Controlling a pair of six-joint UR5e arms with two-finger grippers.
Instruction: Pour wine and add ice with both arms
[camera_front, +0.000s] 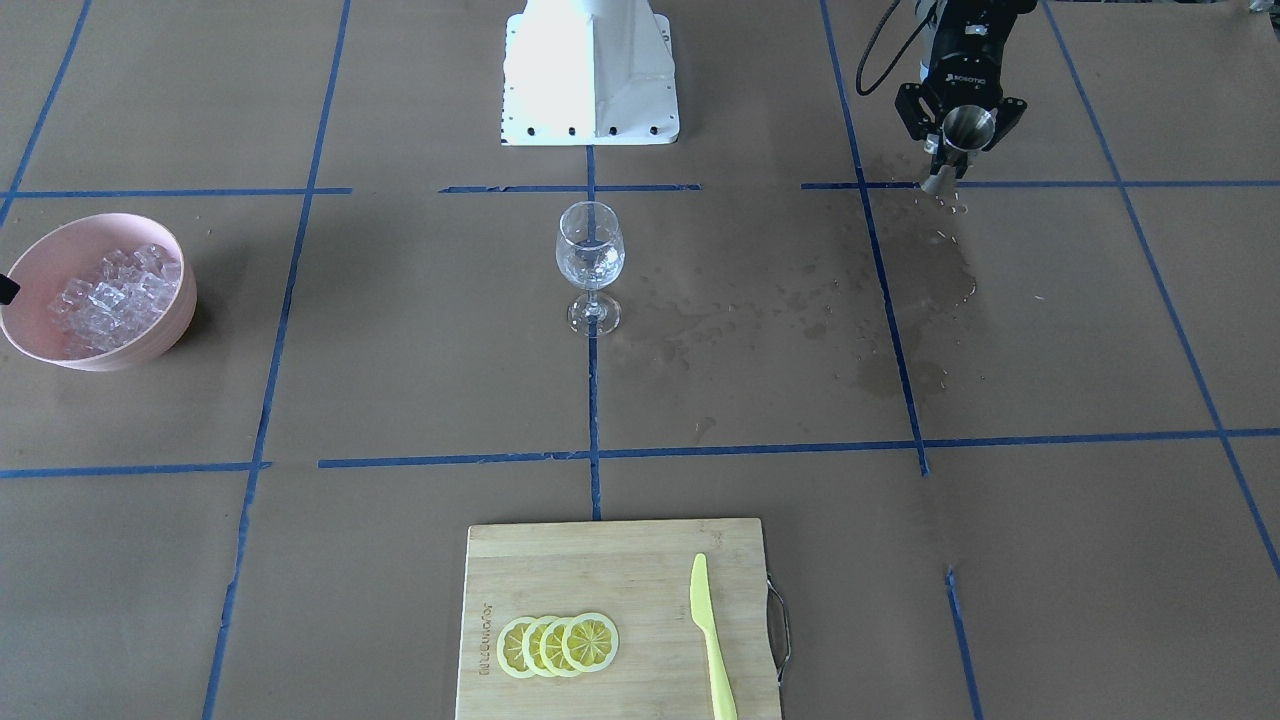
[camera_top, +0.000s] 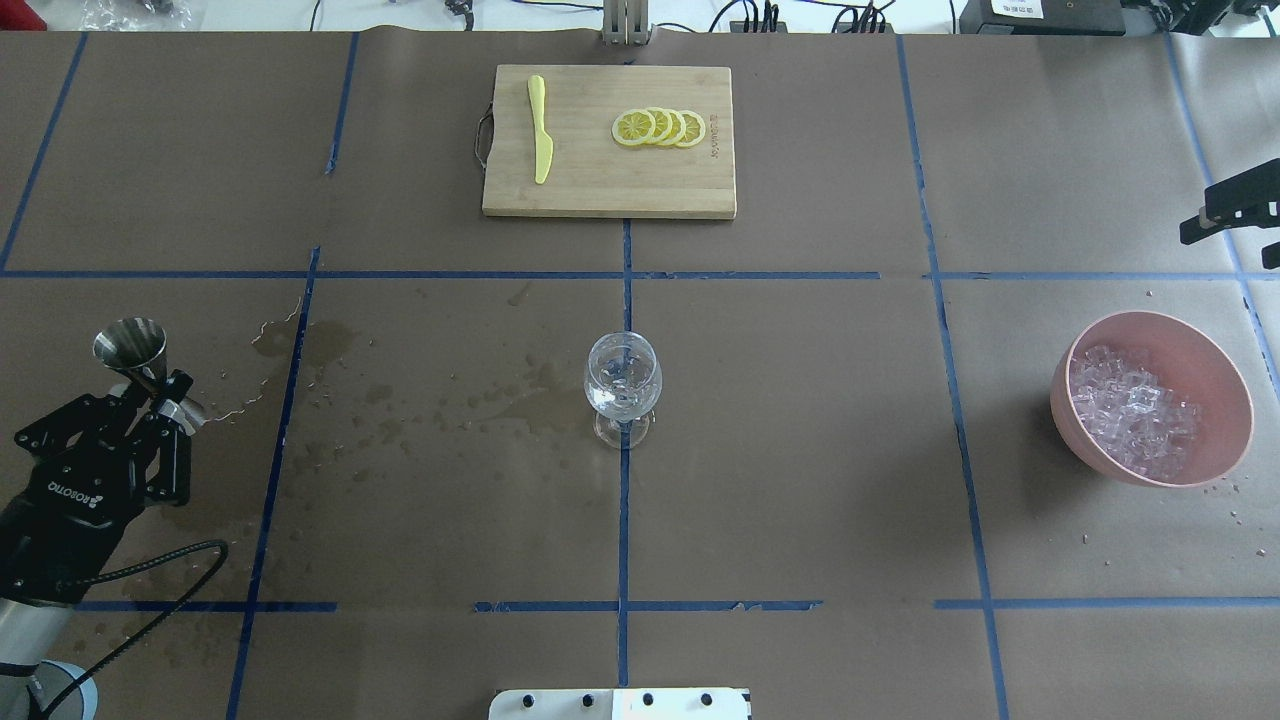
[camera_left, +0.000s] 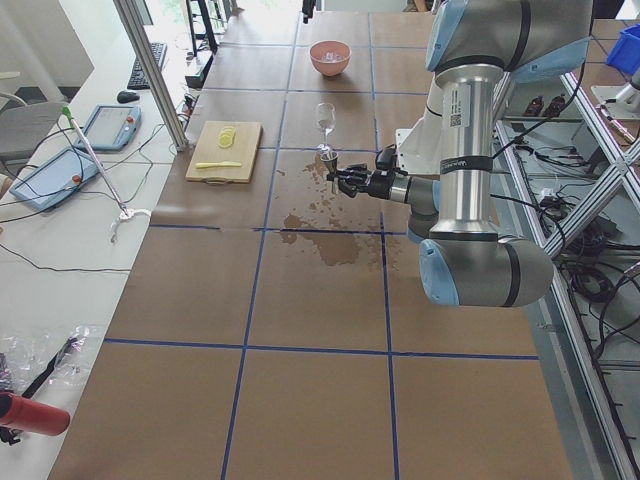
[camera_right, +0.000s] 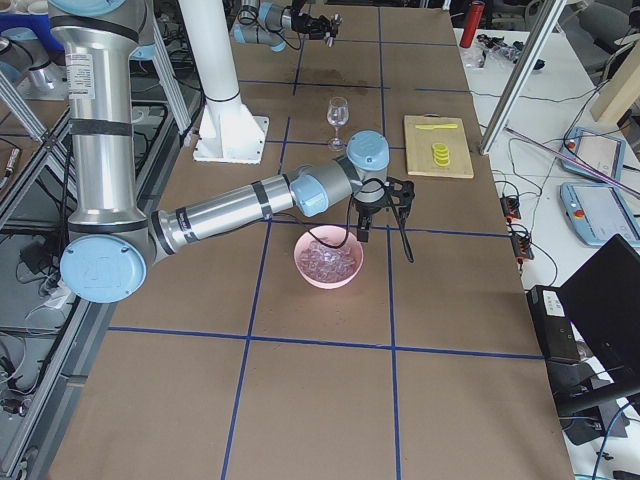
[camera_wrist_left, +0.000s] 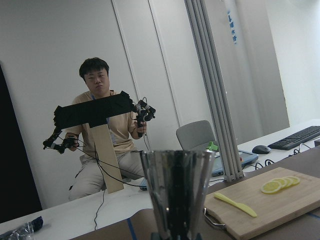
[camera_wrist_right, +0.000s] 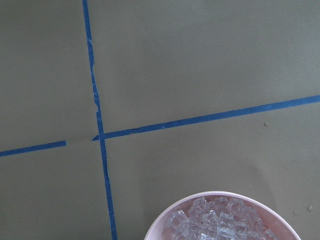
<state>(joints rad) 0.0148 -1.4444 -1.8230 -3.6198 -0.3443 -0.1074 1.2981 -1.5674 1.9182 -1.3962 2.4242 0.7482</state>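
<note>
My left gripper (camera_front: 958, 140) (camera_top: 150, 400) is shut on a steel jigger (camera_front: 968, 125) (camera_top: 132, 345) and holds it tilted above the table at my left; the jigger shows at the bottom middle of the left wrist view (camera_wrist_left: 176, 192). The wine glass (camera_front: 590, 255) (camera_top: 622, 380) stands upright at the table's centre with a little clear wine (camera_front: 590, 272) in its cup. The ice (camera_front: 110, 295) (camera_top: 1130, 415) (camera_wrist_right: 220, 222) fills a pink bowl (camera_front: 150, 345) (camera_top: 1205, 365) at my right. My right gripper (camera_right: 385, 195) hangs above the bowl's far side; thin black prongs (camera_top: 1225, 205) extend from it. It is open.
A wooden cutting board (camera_front: 600, 570) (camera_top: 600, 190) with lemon slices (camera_front: 558, 645) and a yellow-green knife (camera_front: 710, 640) lies at the far side. Wet patches (camera_front: 920, 270) (camera_top: 330, 350) darken the paper between jigger and glass. The white pedestal base (camera_front: 590, 80) stands on my near side of the glass.
</note>
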